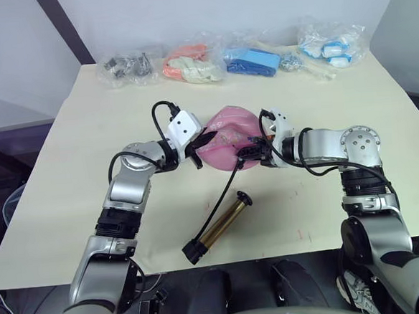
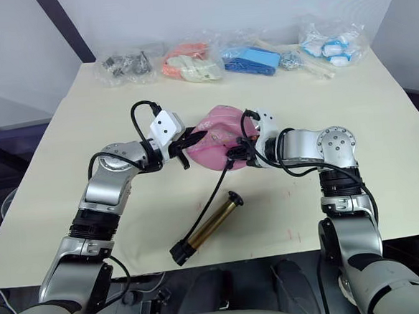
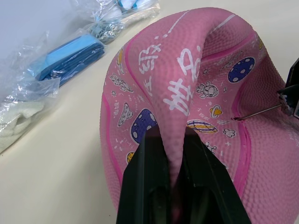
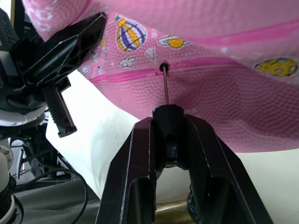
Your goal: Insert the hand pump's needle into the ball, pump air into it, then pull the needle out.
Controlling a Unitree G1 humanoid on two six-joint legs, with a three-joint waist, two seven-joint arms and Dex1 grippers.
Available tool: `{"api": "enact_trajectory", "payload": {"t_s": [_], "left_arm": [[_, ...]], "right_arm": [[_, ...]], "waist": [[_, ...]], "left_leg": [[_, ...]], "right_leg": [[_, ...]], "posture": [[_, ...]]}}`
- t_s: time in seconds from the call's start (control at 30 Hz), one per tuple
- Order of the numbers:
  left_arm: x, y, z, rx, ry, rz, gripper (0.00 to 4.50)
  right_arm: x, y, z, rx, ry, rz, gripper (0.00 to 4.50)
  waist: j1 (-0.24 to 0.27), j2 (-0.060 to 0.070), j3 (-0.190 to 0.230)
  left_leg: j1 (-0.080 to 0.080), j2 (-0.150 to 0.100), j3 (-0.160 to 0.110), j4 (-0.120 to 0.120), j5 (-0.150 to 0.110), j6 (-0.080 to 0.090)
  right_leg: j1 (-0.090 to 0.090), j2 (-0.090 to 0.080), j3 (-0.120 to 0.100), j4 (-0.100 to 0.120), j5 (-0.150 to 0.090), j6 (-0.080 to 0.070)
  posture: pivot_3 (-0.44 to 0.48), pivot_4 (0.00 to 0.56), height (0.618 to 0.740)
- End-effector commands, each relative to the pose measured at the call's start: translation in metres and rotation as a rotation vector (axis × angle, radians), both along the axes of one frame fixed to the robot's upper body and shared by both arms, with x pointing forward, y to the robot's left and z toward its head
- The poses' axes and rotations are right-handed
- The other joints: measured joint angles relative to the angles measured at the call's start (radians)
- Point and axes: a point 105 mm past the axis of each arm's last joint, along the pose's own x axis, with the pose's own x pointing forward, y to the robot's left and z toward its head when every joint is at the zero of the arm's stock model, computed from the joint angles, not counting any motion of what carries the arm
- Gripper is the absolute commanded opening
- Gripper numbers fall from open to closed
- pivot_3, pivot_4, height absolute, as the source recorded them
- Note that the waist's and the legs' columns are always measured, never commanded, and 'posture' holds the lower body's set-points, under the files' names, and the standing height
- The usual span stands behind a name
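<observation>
A: Nearest the robot, the hand pump lies flat on the table, untouched, its thin hose running up toward the ball.

B: And just past it?

A: The ball sits mid-table between the two arms, dented and slack. The left gripper has its fingers pinched on a raised fold of the pink rubber. The right gripper is clamped on the small black fitting, and the needle points straight at the valve hole, its tip at or just inside the opening.

B: How would that ball handle?

A: Probably soft and light. The skin buckles where it is pinched, so it would likely cave in under a push rather than resist. Holding the fold near the valve looks sensible, since it braces the wall the needle presses on. The pebbled surface should grip well.

B: The needle?

A: Thin, likely easy to bend; best driven by the fitting, straight along its axis.

B: Farther back?

A: A row of clear bags along the table's far edge, well apart from the work.
</observation>
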Motion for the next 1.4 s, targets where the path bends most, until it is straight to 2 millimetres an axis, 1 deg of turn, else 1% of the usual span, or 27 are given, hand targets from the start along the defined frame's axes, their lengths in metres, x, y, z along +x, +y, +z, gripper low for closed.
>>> {"api": "enact_trajectory", "payload": {"t_s": [0.03,0.57,0.73,0.97,1.2,1.4], "left_arm": [[-0.005,-0.001,-0.002,0.010,0.004,-0.028,0.04],[-0.007,-0.003,-0.003,-0.001,0.011,-0.042,0.04],[-0.011,-0.003,-0.007,-0.001,0.021,-0.055,0.04],[-0.014,-0.005,-0.011,-0.007,0.031,-0.070,0.04],[-0.018,-0.007,-0.014,-0.015,0.045,-0.078,0.04],[-0.018,-0.008,-0.015,-0.014,0.050,-0.081,0.04]], "right_arm": [[0.002,0.002,0.011,0.025,-0.025,0.010,0.39],[-0.005,0.007,-0.004,-0.039,0.027,0.071,0.39],[-0.002,0.008,-0.002,-0.035,0.047,0.077,0.39],[0.006,0.003,0.004,-0.029,0.094,0.070,0.39],[0.018,0.002,0.008,0.003,0.155,0.009,0.39],[0.024,0.003,0.012,0.022,0.181,-0.022,0.39]], "waist": [[0.000,0.000,0.000],[0.000,0.000,0.000],[-0.001,0.000,0.000],[-0.001,0.000,0.000],[-0.002,0.000,0.000],[-0.004,0.000,0.000]], "left_leg": [[0.000,0.000,0.000,0.000,0.000,0.000],[0.000,0.000,0.000,0.000,0.000,0.000],[0.001,0.000,0.000,0.000,0.000,0.000],[0.001,0.000,0.001,-0.001,0.000,0.000],[0.001,0.000,0.001,-0.001,0.000,0.000],[0.002,0.000,0.002,-0.001,0.000,0.000]], "right_leg": [[0.000,0.000,0.000,0.000,0.000,0.000],[0.000,0.000,0.000,0.000,0.000,0.000],[0.000,0.000,0.000,0.000,0.000,0.000],[0.000,0.000,0.000,0.000,0.000,0.000],[0.000,0.000,0.001,0.000,0.000,0.000],[0.000,0.000,0.001,0.000,0.000,0.000]], "posture": [[0.000,0.150,0.740],[0.000,0.150,0.740],[0.000,0.150,0.740],[0.000,0.150,0.740],[0.000,0.150,0.740],[0.000,0.150,0.740]]}}
